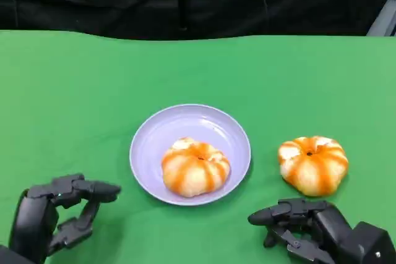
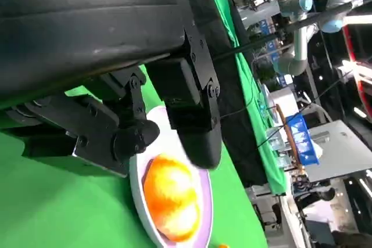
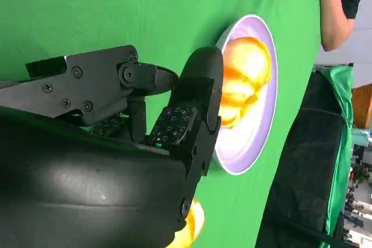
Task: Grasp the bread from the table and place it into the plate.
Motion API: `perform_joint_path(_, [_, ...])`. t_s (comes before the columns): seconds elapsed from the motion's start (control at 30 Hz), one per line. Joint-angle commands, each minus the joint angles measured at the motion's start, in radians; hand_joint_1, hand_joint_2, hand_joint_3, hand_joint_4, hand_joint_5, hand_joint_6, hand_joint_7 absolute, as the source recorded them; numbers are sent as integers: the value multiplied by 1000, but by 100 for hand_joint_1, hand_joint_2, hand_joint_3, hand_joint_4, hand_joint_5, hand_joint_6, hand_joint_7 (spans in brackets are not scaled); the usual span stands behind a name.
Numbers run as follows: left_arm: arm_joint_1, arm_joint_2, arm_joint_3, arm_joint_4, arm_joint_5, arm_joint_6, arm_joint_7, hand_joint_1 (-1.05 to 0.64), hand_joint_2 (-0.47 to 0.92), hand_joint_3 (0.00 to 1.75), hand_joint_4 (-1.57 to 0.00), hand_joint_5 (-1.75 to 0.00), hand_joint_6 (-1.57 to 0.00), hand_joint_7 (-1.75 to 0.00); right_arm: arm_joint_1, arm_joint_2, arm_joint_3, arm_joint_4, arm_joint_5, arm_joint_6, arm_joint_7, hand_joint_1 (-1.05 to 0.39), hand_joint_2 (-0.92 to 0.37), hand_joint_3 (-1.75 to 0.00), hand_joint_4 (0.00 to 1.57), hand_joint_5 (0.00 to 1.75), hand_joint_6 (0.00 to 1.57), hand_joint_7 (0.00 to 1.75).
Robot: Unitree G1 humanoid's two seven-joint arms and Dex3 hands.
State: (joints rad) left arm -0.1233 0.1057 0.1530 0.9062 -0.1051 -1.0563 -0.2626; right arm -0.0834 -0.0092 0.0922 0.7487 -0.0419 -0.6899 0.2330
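Both hands, left (image 1: 55, 214) and right (image 1: 309, 227), are empty, fingers apart.
One bread (image 1: 195, 166) sits in the plate (image 1: 154, 134); another (image 1: 313, 164) lies beside it.

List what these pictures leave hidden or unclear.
- Loose bread, right wrist view: mostly hidden behind the right hand.
- Plate, left wrist view: near rim covered by the left hand, far part cut by the frame edge.
- Person, right wrist view: cut off by the edge.
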Motion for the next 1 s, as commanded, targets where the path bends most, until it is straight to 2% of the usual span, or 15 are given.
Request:
perform_joint_path(0.03, [-11, 6, -4, 27, 9, -30, -1, 13, 51, 118, -91, -154, -95, -127, 8, -23, -6, 13, 0, 10, 5, -4, -92, -41, 76, 125, 107, 38])
perform_joint_path(0.3, [-4, 11, -11, 36, 12, -44, 2, 11, 50, 120, -89, -160, -91, -135, 14, -22, -5, 2, -2, 14, 3, -3, -92, -41, 77, 124, 107, 39])
perform_joint_path(0.6, [47, -14, -16, -29, 76, 2, 101, 10, 52, 117, -90, -159, -92, -130, 30, -26, -8, -16, 3, 21, 6, -4, -92, -41, 76, 124, 107, 40])
perform_joint_path(0.8, [55, -12, -47, -13, 58, -20, 42, 12, 52, 120, -88, -156, -91, -129, 38, -26, -6, -30, 2, 31, 6, -6, -92, -41, 76, 121, 106, 40])
perform_joint_path(1.0, [62, -25, -67, -7, 58, -21, 19, 6, 42, 129, -93, -155, -94, -130, 36, -28, -9, -25, 6, 29, 10, -5, -92, -40, 77, 119, 106, 40])
